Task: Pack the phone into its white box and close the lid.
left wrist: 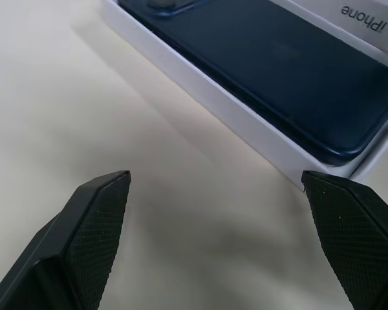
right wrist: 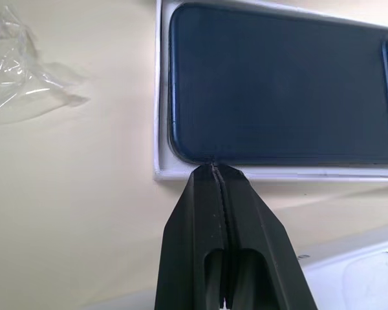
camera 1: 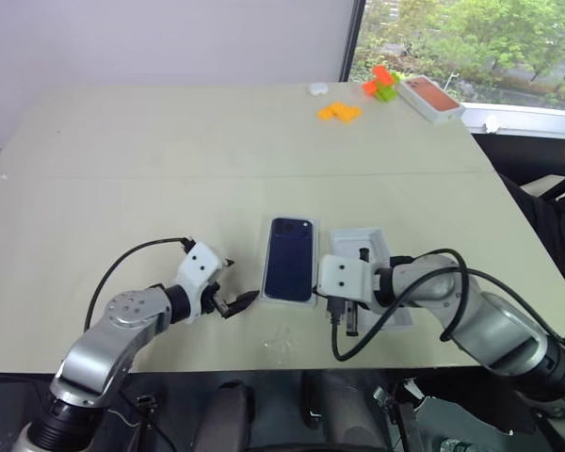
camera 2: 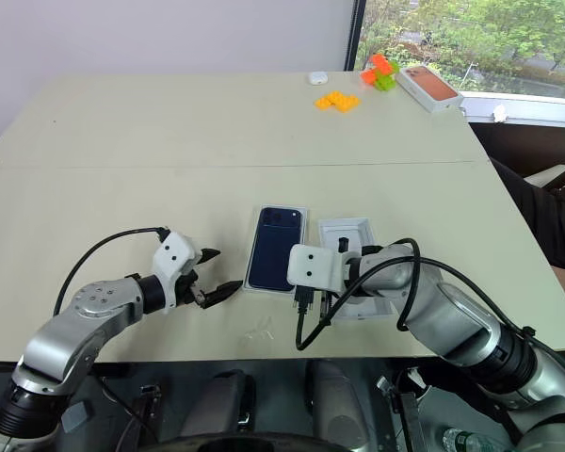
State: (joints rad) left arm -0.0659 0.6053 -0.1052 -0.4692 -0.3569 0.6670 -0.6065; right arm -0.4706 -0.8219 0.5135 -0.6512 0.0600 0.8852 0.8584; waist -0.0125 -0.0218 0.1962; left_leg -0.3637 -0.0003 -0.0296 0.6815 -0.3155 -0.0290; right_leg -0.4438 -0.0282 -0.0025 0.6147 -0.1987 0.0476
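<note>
The phone [camera 1: 291,259] lies in the white box [right wrist: 159,116] on the tabletop [camera 1: 169,160], between the two end effectors.

It rests dark back up, camera cluster at the far end, with the box's thin rim showing around it. The left end effector [camera 1: 234,299] sits just beside the box's left side, its fingers spread wide and holding nothing. The right end effector [right wrist: 215,169] has its fingers pressed together, empty, tips at the box's near right edge. The white lid lies just right of the box, a scrap of clear film [right wrist: 26,77] near its front, and orange blocks [camera 1: 339,112] far back.
</note>
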